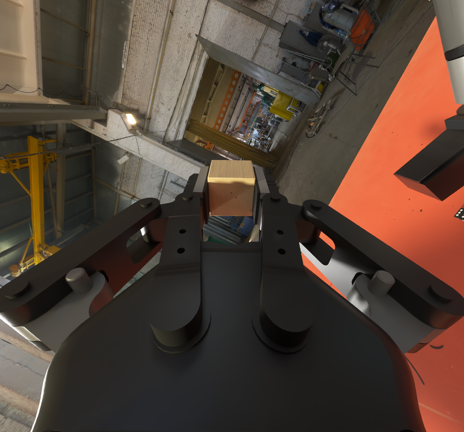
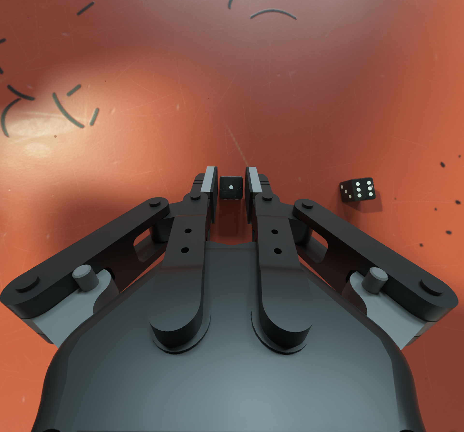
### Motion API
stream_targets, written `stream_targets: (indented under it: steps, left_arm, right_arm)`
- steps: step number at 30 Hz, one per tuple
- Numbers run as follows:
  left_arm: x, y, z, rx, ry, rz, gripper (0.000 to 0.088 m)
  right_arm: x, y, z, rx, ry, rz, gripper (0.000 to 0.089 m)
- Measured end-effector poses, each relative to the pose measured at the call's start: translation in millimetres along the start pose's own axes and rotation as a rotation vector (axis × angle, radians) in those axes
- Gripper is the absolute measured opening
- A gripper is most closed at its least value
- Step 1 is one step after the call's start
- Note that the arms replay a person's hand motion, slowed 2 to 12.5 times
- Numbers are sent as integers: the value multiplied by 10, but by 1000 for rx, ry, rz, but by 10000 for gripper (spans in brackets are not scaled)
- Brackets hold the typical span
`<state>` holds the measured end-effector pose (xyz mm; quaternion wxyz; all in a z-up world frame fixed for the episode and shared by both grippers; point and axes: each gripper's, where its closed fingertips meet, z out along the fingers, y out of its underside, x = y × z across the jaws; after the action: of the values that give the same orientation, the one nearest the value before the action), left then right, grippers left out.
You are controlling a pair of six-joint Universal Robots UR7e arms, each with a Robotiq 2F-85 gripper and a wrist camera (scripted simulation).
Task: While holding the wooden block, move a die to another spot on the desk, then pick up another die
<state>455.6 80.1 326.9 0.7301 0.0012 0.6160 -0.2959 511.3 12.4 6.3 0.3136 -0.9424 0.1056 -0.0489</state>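
My left gripper is shut on a light wooden block and holds it in the air beside the orange desk. In the right wrist view my right gripper points down at the desk. A black die with one white pip facing the camera sits between its fingers. A narrow gap shows on each side of the die, so the jaws stand slightly apart from it. A second black die lies on the desk to the right, also showing at the left wrist view's right edge.
The other arm and its black gripper body hang over the desk at the right of the left wrist view. Short dark curved marks and small dark specks are on the desk surface. A workshop hall lies beyond the desk edge.
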Motion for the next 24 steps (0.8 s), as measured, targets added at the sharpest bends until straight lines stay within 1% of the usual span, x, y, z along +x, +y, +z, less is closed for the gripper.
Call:
stream_targets:
  steps: [3,13,24]
  left_arm:
    - [3,5,2,-3,1,1,277]
    - [7,23,5,-10,3,4,277]
    - [-2,40,0,-15,0,5,277]
  right_arm:
    - [0,-3,-1,0,1,-6,155]
    - [10,-11,-3,9,4,-20,156]
    - [59,-44,-42,34,26,-34,156]
